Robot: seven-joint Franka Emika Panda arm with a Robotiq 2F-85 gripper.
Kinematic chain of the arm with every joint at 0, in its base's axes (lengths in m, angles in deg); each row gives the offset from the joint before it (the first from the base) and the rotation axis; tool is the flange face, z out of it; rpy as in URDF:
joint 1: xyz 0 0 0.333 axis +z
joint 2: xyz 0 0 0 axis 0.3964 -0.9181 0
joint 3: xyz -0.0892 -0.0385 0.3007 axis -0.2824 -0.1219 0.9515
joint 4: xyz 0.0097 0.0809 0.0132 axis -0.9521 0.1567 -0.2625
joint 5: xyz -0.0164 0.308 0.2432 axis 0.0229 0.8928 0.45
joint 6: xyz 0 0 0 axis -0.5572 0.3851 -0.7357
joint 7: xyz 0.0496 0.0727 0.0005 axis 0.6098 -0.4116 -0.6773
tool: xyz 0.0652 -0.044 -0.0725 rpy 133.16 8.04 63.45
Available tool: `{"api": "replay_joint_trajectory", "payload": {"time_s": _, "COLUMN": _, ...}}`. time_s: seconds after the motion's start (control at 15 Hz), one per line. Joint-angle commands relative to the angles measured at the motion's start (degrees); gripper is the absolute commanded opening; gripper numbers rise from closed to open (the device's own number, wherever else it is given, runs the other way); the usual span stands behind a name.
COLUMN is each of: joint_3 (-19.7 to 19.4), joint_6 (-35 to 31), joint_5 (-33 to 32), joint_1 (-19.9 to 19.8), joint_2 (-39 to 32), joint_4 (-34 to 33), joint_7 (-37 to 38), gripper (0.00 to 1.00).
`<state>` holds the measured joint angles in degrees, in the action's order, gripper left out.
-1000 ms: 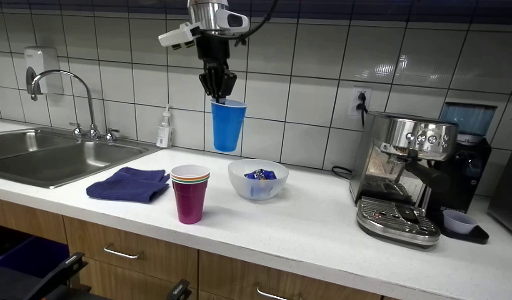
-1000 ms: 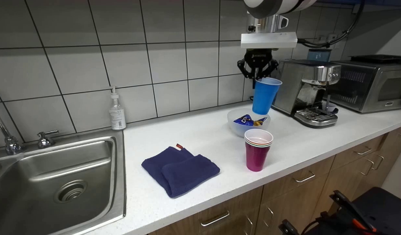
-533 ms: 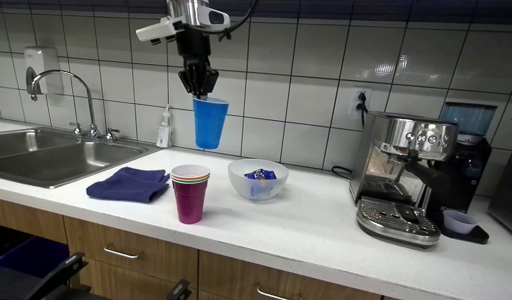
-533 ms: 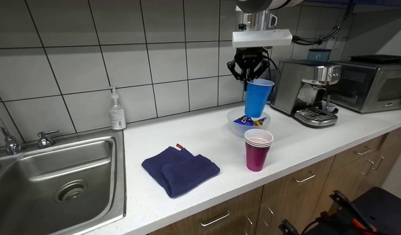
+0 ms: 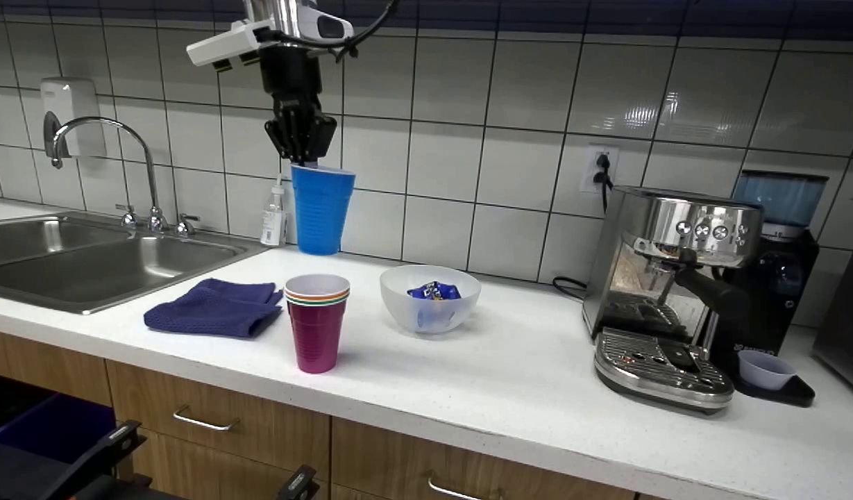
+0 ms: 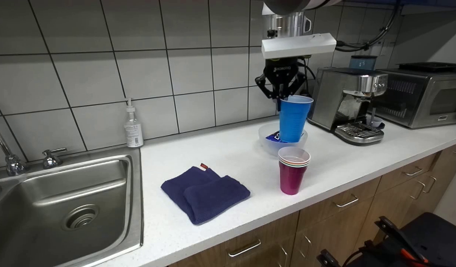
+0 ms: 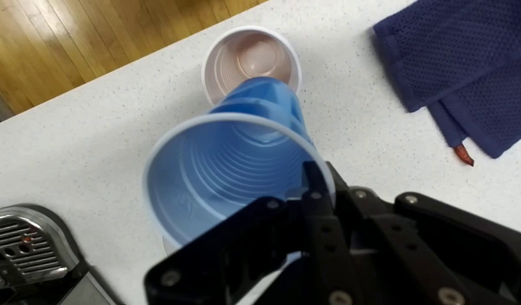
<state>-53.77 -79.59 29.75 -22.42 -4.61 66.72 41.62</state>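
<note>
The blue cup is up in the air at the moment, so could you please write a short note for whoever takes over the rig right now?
Pincer: shut on the blue cup at its rim.
Where things are: the blue cup hangs mouth up above the counter. The stack of cups, purple outermost, stands upright on the counter, apart from the cloth and the bowl.
Done: the blue cup is gripped and off the counter.
Left: it is not yet set down or let go.
</note>
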Motion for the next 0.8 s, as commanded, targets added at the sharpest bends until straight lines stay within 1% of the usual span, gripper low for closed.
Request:
{"api": "replay_joint_trajectory", "payload": {"time_s": 0.0, "joint_3": 0.9, "joint_6": 2.1, "joint_5": 0.0, "joint_1": -0.4, "joint_2": 3.1, "joint_4": 2.8, "joint_7": -0.9, "gripper": 0.01}}
{"api": "replay_joint_trajectory", "payload": {"time_s": 0.4, "joint_3": 1.5, "joint_6": 0.0, "joint_5": -1.0, "joint_1": -0.8, "joint_2": 3.5, "joint_4": 5.7, "joint_7": 0.4, "gripper": 0.01}}
{"api": "replay_joint_trajectory", "payload": {"time_s": 0.73, "joint_3": 1.7, "joint_6": -1.5, "joint_5": -1.7, "joint_1": -1.0, "joint_2": 3.1, "joint_4": 6.6, "joint_7": 1.1, "gripper": 0.01}}
